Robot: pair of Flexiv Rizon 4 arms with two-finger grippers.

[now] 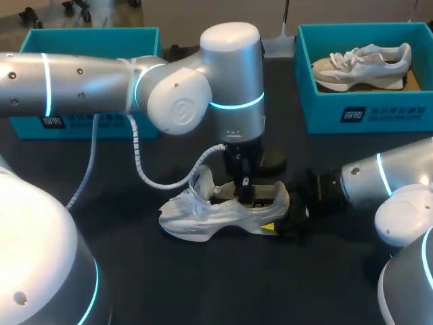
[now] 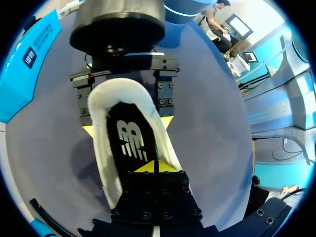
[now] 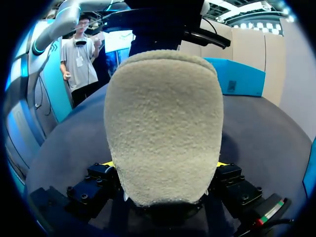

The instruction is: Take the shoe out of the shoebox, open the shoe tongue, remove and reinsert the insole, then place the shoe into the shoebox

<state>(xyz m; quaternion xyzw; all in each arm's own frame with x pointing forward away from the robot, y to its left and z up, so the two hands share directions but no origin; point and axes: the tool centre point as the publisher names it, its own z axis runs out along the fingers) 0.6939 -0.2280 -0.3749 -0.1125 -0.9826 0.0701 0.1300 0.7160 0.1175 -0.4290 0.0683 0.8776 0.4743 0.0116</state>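
Obs. 1. The shoe point(image 1: 203, 213) is seen lying on its sole on the dark table point(image 1: 203, 291), out of either box, toe toward the left arm's side.

Obs. 2. The heel point(image 3: 163, 123) is clamped by the right gripper point(image 3: 164, 168). One yellow tip is seen at each side of the heel, pads against it, jaws spread only as wide as the heel. This hold is judged to be a brace, so the shoe cannot slide or tip while its inside is worked on.

Obs. 3. The left gripper point(image 2: 154, 168) is brought straight down into the shoe's opening. Its yellow tips are pressed together, just over the black insole point(image 2: 131, 138), which lies flat in the shoe. Whether an edge of the insole is pinched between them cannot be told (the tips hide the contact). A vertical entry is judged the only clear way in past the collar.

Obs. 4. The tongue point(image 1: 203, 179) appears to be lifted toward the toe, which would leave the opening free.

Obs. 5. Step in hand is judged to be insole work, either pulling out or seating. Which one cannot be settled from this moment.

Obs. 6. At the far edge, a teal shoebox point(image 1: 365, 112) with a second shoe point(image 1: 362, 64) is noted on the right. Another teal box point(image 1: 88, 37) is noted on the left, partly covered by the left arm.
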